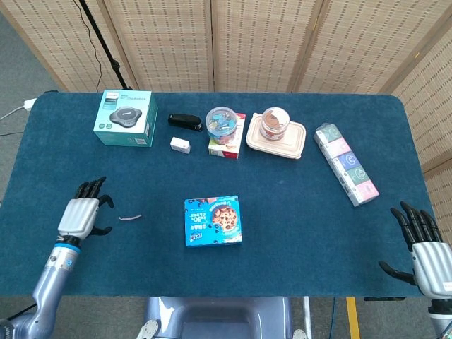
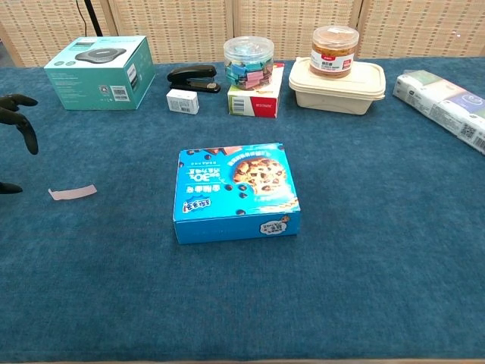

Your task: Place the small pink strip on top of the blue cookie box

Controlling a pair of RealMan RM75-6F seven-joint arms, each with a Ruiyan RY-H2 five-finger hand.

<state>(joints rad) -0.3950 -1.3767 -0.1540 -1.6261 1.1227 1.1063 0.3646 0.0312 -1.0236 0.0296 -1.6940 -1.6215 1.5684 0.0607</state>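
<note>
The pink strip (image 1: 130, 217) stands on edge on the table (image 1: 296, 205) toward its left edge, well apart from the cookie box (image 1: 212, 221) at the middle. The left hand (image 1: 80, 212) hovers just beside the strip — fingers spread, holding nothing. The right hand (image 1: 424, 244) sits at the near right corner, fingers apart, empty.

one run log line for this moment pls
phase: reach | left hand: open, beside pink strip, not touching | right hand: open, idle at table edge | strip: on table, off cookie box
</note>
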